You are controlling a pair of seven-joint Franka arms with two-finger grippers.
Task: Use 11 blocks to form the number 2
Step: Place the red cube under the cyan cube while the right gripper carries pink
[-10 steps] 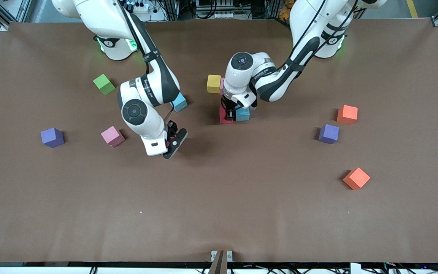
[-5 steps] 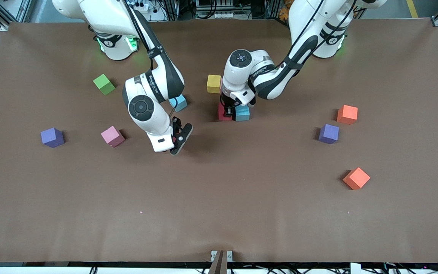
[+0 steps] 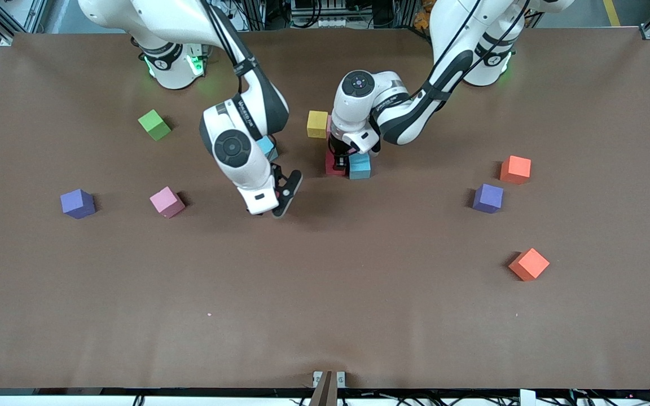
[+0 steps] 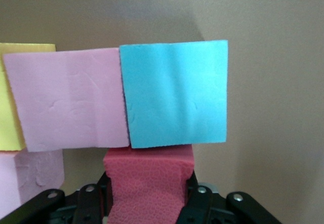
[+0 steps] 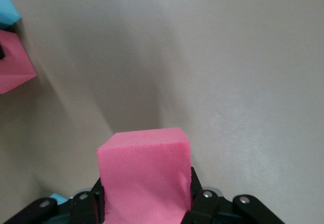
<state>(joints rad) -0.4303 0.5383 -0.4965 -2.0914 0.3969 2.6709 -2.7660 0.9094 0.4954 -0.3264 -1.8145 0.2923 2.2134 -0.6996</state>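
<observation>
Blocks (image 3: 359, 165): 2 gripper-held, 2 orange, 2 purple loose.

I can read no text for certain. My right arm (image 3: 235, 152) has a short line of light lettering (image 3: 244, 117) along a dark band of its forearm. My left arm (image 3: 415, 110) has a similar line on a dark band next to its wrist joint. From the front view both lines are too small for me to make out a single word. The red block (image 4: 149, 183) and the pink block (image 5: 144, 173), seen close up by my wrist cameras, carry no print that I can read.
</observation>
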